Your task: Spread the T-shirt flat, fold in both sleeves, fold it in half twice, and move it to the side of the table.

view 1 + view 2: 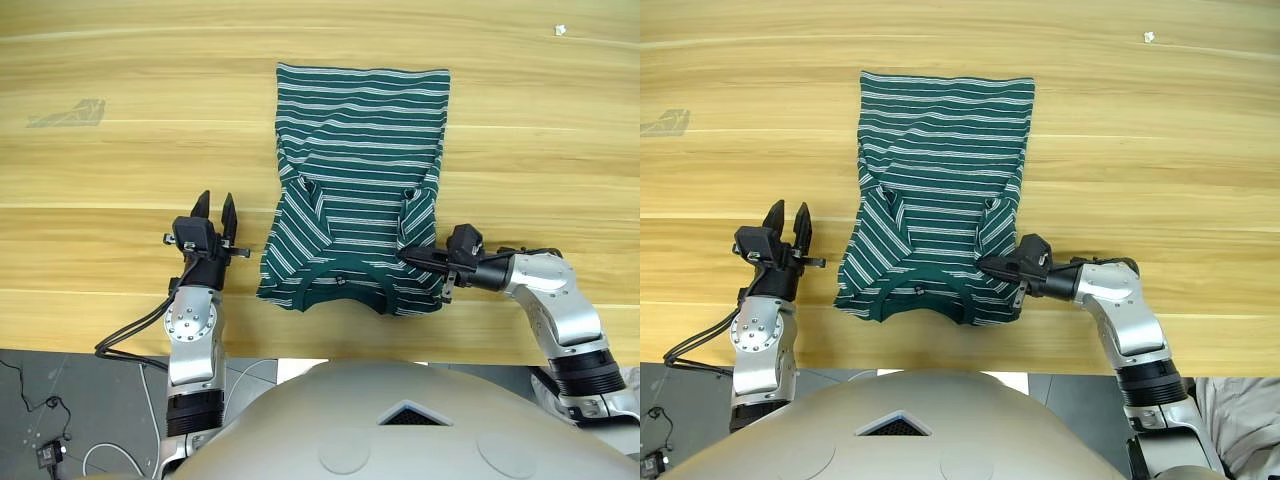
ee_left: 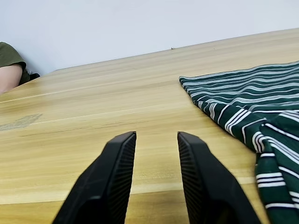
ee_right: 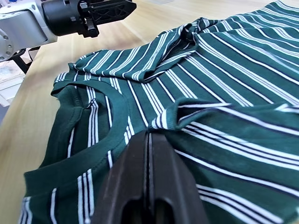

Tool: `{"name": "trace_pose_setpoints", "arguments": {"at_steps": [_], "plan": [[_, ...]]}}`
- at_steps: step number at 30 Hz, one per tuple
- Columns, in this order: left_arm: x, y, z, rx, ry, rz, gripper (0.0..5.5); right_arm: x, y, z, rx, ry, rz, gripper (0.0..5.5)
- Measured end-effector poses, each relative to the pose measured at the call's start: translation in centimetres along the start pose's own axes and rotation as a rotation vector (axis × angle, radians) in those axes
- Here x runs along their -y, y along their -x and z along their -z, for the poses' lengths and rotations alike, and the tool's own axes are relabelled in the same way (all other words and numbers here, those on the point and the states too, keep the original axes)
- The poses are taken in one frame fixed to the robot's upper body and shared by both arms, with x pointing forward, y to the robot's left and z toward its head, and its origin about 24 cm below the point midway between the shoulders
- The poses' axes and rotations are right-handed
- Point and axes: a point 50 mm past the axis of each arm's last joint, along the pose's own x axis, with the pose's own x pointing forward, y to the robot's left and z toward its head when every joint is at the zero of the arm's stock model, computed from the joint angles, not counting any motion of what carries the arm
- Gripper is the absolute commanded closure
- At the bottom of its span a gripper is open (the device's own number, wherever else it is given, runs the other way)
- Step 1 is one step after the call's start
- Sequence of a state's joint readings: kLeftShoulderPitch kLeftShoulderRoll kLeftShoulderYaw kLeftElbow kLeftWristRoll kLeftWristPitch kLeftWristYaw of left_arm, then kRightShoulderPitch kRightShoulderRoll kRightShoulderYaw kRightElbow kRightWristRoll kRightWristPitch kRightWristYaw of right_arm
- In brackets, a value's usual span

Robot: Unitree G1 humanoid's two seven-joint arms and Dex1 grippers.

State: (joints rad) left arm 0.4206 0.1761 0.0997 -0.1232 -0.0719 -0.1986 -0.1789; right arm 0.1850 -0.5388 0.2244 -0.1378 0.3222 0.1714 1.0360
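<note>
Wooden table [image 1: 120, 180]: T-shirt [image 1: 360, 150] lies on it, spread, both sleeves folded in (halvings and move aside outstanding). Left gripper [image 1: 217, 198] beside shirt's collar end, fingers spread. Right gripper [image 1: 404, 252] at shirt's folded sleeve, fingers pressed together.

My left gripper [image 1: 216, 198] sits with its 2 fingers parted over the table [image 1: 120, 300], just beside the shirt [image 1: 360, 150] but not touching it. Open wood lies ahead of it and out to the left, marked by 1 flat grey patch [image 1: 67, 113]. The 2 folded-in sleeves [image 1: 300, 215] raise rumpled ridges at the shirt's near end. My right gripper [image 1: 404, 252] is closed at the right-hand ridge. To the right of the shirt and beyond its far hem there is open wood too, save 1 small white scrap [image 1: 561, 30] far off.
</note>
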Motion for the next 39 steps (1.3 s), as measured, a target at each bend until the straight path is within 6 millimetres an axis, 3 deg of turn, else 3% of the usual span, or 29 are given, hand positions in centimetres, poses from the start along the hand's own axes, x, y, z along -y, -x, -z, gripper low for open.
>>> {"name": "trace_pose_setpoints", "arguments": {"at_steps": [9, 11, 14, 16, 19, 23, 26, 32, 39], "plan": [[-0.1, 0.0, 0.0, -0.002, -0.006, 0.005, 3.84, -1.1, -0.1, -1.9, 0.176, -0.099, -0.103, 3.53], [-0.1, 0.0, 0.0, -0.001, -0.027, 0.012, 3.58, -0.7, 0.2, -2.2, 0.2, -0.079, -0.058, 3.43], [-1.0, 0.6, -1.6, 0.068, -0.267, 0.1, 3.17, 1.7, 2.3, -3.3, 0.232, 0.129, 0.208, 3.43], [-2.9, 1.1, -2.5, 0.079, -0.544, 0.187, 2.82, 3.0, 4.5, -3.7, 0.176, 0.365, 0.383, 3.23], [-4.3, 1.2, -3.1, 0.083, -0.848, 0.303, 2.31, 3.1, 5.9, -3.8, 0.086, 0.643, 0.422, 2.7], [-4.7, 1.8, -2.6, 0.103, -1.228, 0.576, 1.7, 2.5, 7.0, -2.5, -0.088, 1.026, 0.314, 1.99], [-4.3, 2.7, -1.7, 0.154, -1.381, 0.795, 1.41, 1.9, 7.8, -0.1, -0.253, 1.256, 0.035, 1.94], [-4.3, 1.9, -2.1, 0.235, -1.477, 0.932, 1.41, 1.7, 8.2, 0.8, -0.201, 1.288, -0.041, 1.94], [-1.3, 0.9, -2.3, 0.383, -1.475, 1.037, 1.41, 0.9, 5.6, 0.9, -0.086, 1.297, -0.151, 1.94]]}}
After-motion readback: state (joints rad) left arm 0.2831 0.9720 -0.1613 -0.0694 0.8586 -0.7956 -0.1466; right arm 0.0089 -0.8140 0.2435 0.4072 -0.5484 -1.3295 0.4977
